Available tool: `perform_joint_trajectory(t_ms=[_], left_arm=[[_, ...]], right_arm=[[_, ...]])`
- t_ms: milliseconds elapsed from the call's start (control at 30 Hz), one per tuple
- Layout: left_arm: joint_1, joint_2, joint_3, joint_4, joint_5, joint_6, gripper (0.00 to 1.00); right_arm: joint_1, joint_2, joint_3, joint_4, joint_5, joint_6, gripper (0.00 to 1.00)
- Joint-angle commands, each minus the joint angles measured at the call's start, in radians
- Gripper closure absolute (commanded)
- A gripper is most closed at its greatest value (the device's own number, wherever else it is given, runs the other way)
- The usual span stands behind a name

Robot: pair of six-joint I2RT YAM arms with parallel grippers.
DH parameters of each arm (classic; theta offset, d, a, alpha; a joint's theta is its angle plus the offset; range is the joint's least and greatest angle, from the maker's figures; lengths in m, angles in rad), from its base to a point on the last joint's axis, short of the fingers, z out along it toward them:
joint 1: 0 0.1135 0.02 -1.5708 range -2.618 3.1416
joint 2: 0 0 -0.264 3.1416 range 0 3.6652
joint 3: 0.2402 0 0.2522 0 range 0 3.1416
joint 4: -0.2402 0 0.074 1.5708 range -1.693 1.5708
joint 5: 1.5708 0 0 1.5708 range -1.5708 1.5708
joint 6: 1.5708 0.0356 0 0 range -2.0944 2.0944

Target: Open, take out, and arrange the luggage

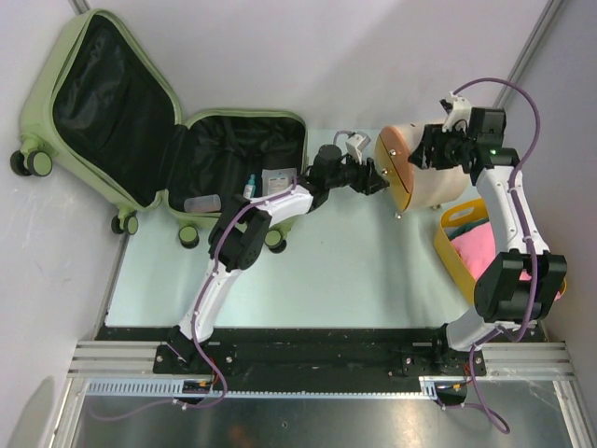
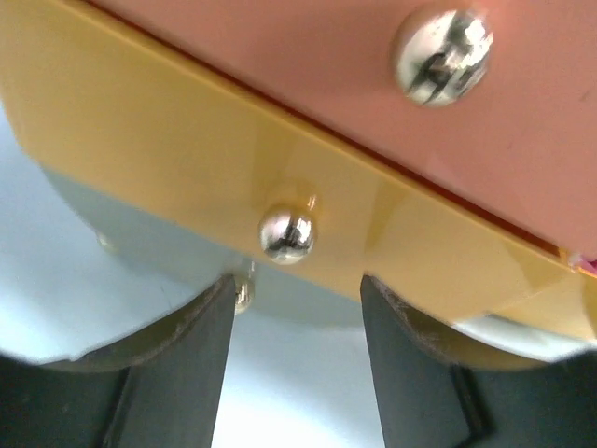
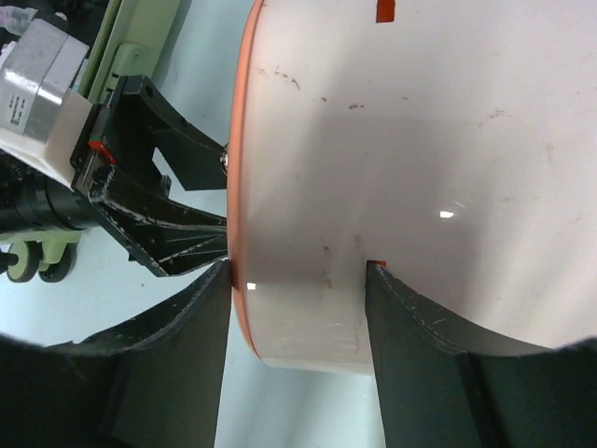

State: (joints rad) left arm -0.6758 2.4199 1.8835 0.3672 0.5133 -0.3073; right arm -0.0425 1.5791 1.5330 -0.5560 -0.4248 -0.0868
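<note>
Count: one luggage (image 1: 42, 103), one cream cabinet (image 1: 438, 187), one yellow basket (image 1: 452, 245) carrying one pink cloth (image 1: 485, 250), two arms, two grippers. Four wheel sets are showing on the luggage.

Luggage is lying open in two halves at the far-left corner of the table (image 1: 326, 271). The base half is resting flat, black lining facing up, wheel end facing the arms' side. Its wheels-to-top axis is running near to far. The lid half is splaying out to the left, past the table edge, tilted up by the wall. One small bottle (image 1: 250, 187) is lying in the base half.

Cabinet is upright, well right of the luggage and just beside the basket, pinkish drawer front facing left.

Left gripper (image 1: 374, 177) is reaching to the cabinet's yellow lower drawer front, fingers standing partway apart on either side of a chrome stud (image 2: 287, 233). Nothing is clamped between them.

Right gripper (image 1: 431, 154) is sitting over the cabinet's cream wall near the rim, fingers about half apart. Whether they are clamping the cabinet, I cannot tell.
</note>
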Motion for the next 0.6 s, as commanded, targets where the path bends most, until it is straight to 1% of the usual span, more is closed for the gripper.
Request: perform_joint_trajectory(t_ms=[0, 33, 100, 133, 200, 300, 367, 567], left_arm=[[0.004, -0.033, -0.084, 0.107, 0.01, -0.314, 0.39], [0.005, -0.036, -0.096, 0.114, 0.011, -0.385, 0.4], [0.008, -0.041, -0.136, 0.14, 0.001, -0.458, 0.4], [0.01, -0.038, -0.145, 0.151, -0.001, -0.527, 0.39], [0.01, -0.03, -0.139, 0.164, -0.016, -0.597, 0.36], [0.009, -0.015, -0.13, 0.173, -0.051, -0.662, 0.34], [0.009, 0.004, -0.112, 0.173, -0.061, -0.671, 0.35], [0.007, 0.045, -0.08, 0.17, -0.078, -0.676, 0.4]], right_arm=[[-0.062, 0.024, 0.024, -0.17, -0.081, 0.03, 0.55], [-0.065, 0.024, 0.026, -0.174, -0.094, 0.029, 0.56], [-0.069, 0.024, 0.023, -0.179, -0.101, 0.03, 0.57], [-0.071, 0.022, 0.022, -0.18, -0.112, 0.032, 0.57], [-0.066, 0.021, 0.018, -0.176, -0.111, 0.044, 0.57], [-0.066, 0.022, 0.015, -0.163, -0.103, 0.048, 0.56], [-0.066, 0.024, 0.015, -0.159, -0.1, 0.048, 0.56], [-0.074, 0.016, 0.015, -0.16, -0.08, 0.038, 0.55]])
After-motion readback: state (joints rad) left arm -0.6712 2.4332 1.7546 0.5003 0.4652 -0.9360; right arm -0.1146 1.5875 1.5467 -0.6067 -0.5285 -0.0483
